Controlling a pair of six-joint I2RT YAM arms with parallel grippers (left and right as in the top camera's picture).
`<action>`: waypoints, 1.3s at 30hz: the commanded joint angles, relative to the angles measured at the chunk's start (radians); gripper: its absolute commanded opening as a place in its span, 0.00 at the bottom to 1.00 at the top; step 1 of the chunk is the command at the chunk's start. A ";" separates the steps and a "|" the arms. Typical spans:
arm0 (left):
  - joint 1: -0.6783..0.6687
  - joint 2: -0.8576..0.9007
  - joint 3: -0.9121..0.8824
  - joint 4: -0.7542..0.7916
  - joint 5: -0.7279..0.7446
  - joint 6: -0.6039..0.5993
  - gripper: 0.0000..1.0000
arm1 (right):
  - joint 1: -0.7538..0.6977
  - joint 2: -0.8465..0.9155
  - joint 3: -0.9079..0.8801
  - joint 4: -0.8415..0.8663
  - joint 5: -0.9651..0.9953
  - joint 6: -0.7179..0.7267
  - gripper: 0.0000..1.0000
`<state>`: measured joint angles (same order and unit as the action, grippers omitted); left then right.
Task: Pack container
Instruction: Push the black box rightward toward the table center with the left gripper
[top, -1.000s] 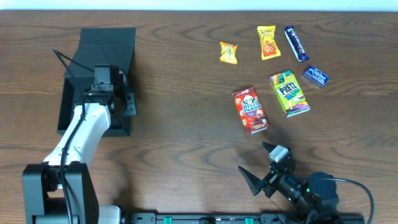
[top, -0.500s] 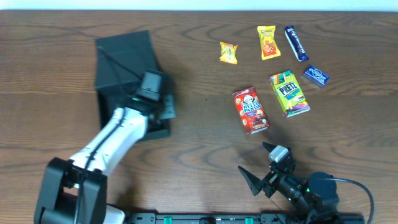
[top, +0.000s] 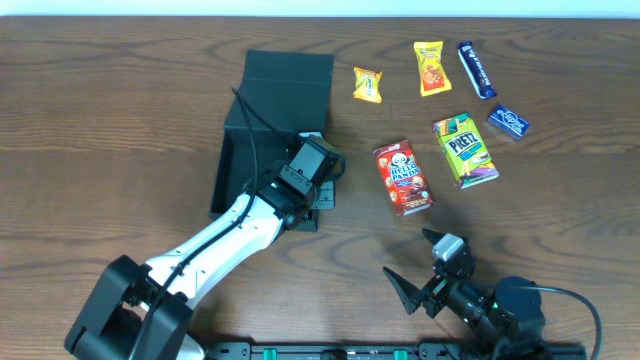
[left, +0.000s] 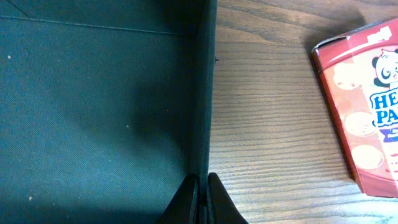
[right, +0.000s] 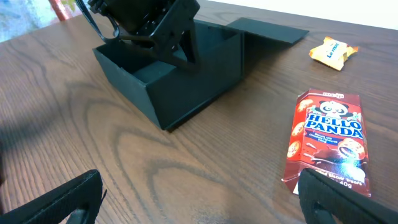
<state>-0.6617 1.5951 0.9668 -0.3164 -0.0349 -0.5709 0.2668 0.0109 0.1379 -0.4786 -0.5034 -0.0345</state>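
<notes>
The container (top: 262, 150) is a matte black square box with its flap lid (top: 290, 72) open toward the far side. It also shows in the right wrist view (right: 186, 68) and the left wrist view (left: 93, 106). My left gripper (top: 318, 192) is shut on the container's right wall (left: 203, 124), one finger inside and one outside (left: 202, 186). A red Hello Panda box (top: 402, 177) lies just right of the container. My right gripper (top: 425, 265) is open and empty near the table's front edge, its fingers wide apart (right: 199, 199).
Snacks lie at the back right: a green Pretz box (top: 465, 150), a yellow lemon candy (top: 367, 85), an orange-yellow packet (top: 431, 67), a dark blue bar (top: 476, 68) and a small blue packet (top: 508, 122). The Hello Panda box (right: 326, 140) lies by my right finger.
My left gripper has dragged the container from the table's left side to the right, toward the middle near the Hello Panda box. The right arm has not moved.
</notes>
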 joint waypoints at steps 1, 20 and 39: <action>0.000 0.004 0.016 0.003 -0.019 -0.039 0.05 | -0.005 -0.005 -0.003 -0.001 -0.001 -0.004 0.99; -0.001 0.003 0.018 0.008 0.078 -0.100 0.33 | -0.005 -0.005 -0.003 -0.001 -0.001 -0.004 0.99; 0.059 -0.340 0.160 -0.364 -0.294 0.204 0.53 | -0.005 -0.005 -0.003 -0.001 -0.001 -0.004 0.99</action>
<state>-0.6361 1.2881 1.1141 -0.6464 -0.1932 -0.4286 0.2668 0.0109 0.1379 -0.4786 -0.5037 -0.0345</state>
